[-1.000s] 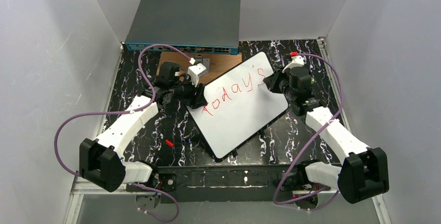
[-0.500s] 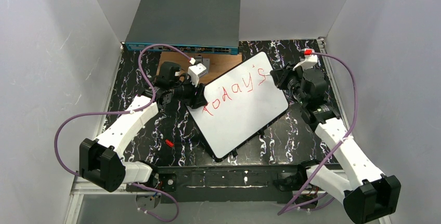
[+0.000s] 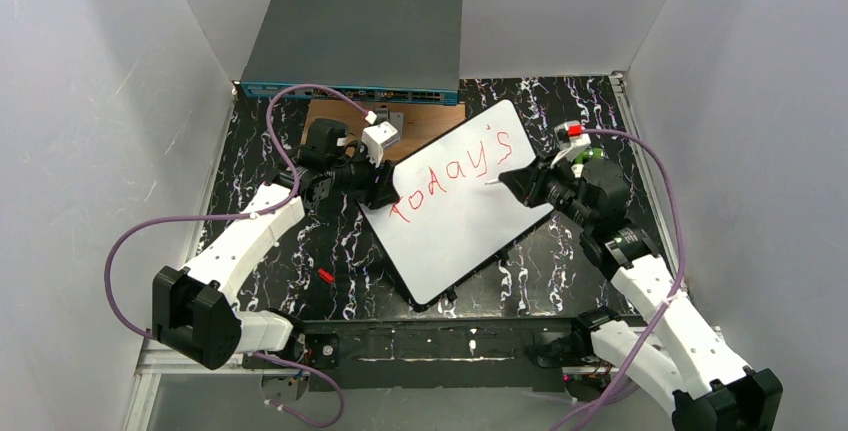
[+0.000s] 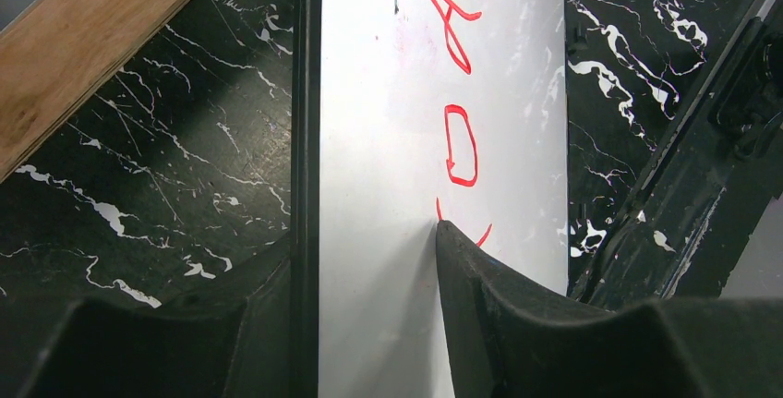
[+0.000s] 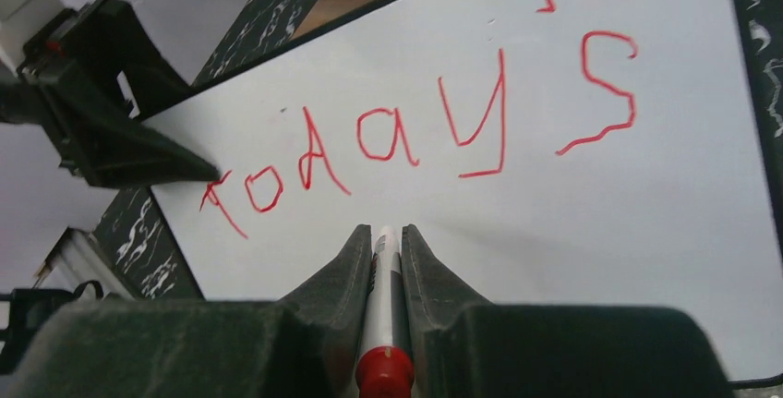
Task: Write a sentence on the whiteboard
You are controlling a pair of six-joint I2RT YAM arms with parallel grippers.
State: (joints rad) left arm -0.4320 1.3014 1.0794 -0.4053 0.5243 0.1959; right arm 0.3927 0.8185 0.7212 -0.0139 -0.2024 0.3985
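Observation:
The whiteboard (image 3: 460, 216) lies tilted on the black marbled table, with "Today's" written on it in red (image 5: 406, 135). My left gripper (image 3: 385, 188) is shut on the board's left edge. In the left wrist view (image 4: 365, 250) one finger (image 4: 489, 315) presses on the white face by the first letter, and the other sits under the black rim. My right gripper (image 3: 508, 181) is shut on a white marker (image 5: 381, 310) with a red end. The marker tip points at the board below the letters (image 5: 385, 229). I cannot tell whether it touches.
A grey network switch box (image 3: 355, 46) stands at the back. A brown wooden plate (image 3: 340, 116) with a small metal part lies just in front of it, behind the left gripper. A small red piece (image 3: 325, 275) lies on the table at the left. White walls enclose three sides.
The right arm has swung from the board's far right corner by the "s" back toward me, bringing the marker over the board below the word. The left gripper and board have not moved.

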